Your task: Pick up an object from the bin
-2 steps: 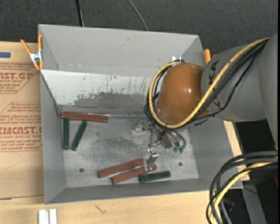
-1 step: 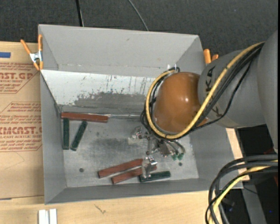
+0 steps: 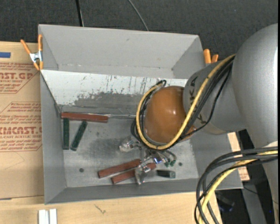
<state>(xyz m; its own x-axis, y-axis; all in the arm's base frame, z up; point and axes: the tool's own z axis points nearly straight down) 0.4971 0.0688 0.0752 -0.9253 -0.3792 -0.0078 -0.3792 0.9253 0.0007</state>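
Observation:
My gripper (image 3: 143, 168) is low in the bin near its front wall, under the orange dome. One metal fingertip sits at the right ends of two brown flat sticks (image 3: 121, 170) that lie side by side and slanted on the floor. Whether a stick is between the fingers is not visible. A small dark green block (image 3: 165, 174) lies just right of the fingertips. The other finger is left of the gripper body.
A long brown stick (image 3: 85, 117) lies along the back left of the floor. Two dark green sticks (image 3: 71, 134) lie below it near the left wall. The arm and its cables cover the bin's right side.

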